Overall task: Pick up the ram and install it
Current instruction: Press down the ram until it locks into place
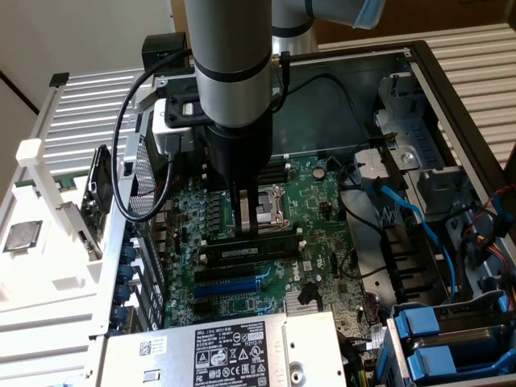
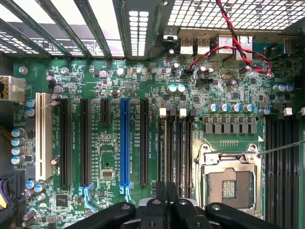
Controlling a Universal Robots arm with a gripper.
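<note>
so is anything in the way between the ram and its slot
Nothing visible. The ram already stands on edge along a memory slot beside the socket, with the fingers shut on its top edge. No cable or other part crosses that slot. Whether it is fully seated cannot be told.

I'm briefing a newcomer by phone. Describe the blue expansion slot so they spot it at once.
Inside the open computer case, find the green motherboard. Long parallel slots run between the silver processor socket and the labelled power supply. The blue slot is the only blue one; those beside it are black.
</note>
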